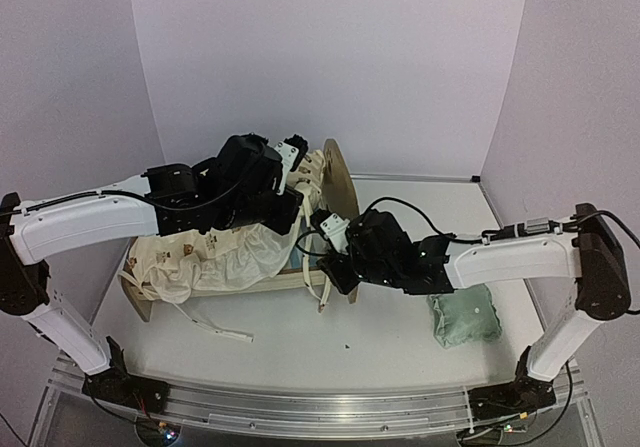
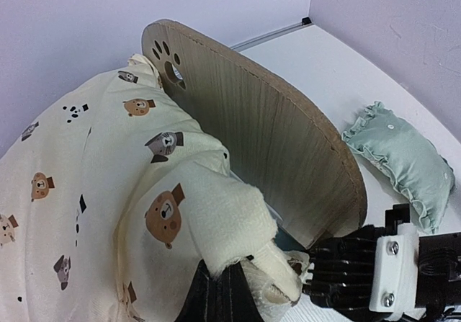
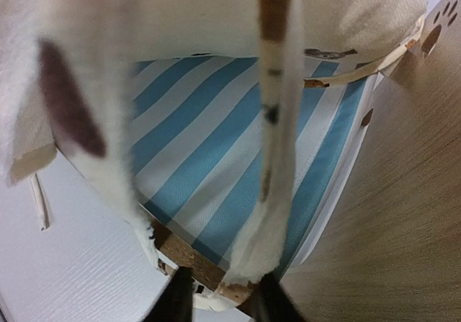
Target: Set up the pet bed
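The pet bed [image 1: 338,182] stands on the left part of the table, its arched headboard [image 2: 266,142] with the paw cutout upright and its blue-and-white striped base [image 3: 216,142] showing in the right wrist view. A cream bear-print cushion [image 1: 220,257] lies bunched over the frame. My left gripper [image 1: 292,207] [image 2: 220,275] is shut on a corner of that cushion [image 2: 108,178], lifted next to the headboard. My right gripper [image 1: 318,229] [image 3: 222,293] is open at the bed's near corner by the headboard. A hanging cushion tie [image 3: 277,120] ends between its fingers, over the wooden rail [image 3: 194,261].
A small mint green pillow [image 1: 465,319] [image 2: 400,160] lies on the table to the right of the bed. Loose cushion ties [image 1: 215,329] trail on the table in front of the bed. Purple walls close in the back and both sides.
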Available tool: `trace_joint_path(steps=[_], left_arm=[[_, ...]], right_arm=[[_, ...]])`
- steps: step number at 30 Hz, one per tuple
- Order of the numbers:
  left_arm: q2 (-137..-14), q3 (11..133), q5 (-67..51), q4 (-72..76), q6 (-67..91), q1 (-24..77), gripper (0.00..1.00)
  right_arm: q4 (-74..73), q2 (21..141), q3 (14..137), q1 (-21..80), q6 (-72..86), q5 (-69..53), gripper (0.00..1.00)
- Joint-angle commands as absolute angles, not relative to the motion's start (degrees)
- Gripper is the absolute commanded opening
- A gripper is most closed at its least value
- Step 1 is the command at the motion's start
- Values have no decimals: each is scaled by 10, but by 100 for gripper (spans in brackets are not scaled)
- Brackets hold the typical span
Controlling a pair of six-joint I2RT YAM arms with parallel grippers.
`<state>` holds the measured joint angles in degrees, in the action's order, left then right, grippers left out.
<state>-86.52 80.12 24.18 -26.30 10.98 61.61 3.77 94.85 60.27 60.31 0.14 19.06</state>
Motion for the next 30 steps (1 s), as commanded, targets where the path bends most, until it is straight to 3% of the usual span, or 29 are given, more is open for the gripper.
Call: trace_joint_path(steps=[1, 3, 13, 30], left_arm=[[-842, 806, 244, -226, 115, 613, 0], [-842, 805, 245, -227, 115, 613, 0], [-835, 786, 241, -215, 115, 613, 0], [-847, 775, 216, -204, 119, 613, 0]], right_arm=[[30, 960, 638, 602, -17, 207, 10], [25, 951, 640, 602, -20, 218, 0], [-42, 896, 712, 603, -63, 292, 0], [-54, 933, 807, 602, -171, 374, 0]])
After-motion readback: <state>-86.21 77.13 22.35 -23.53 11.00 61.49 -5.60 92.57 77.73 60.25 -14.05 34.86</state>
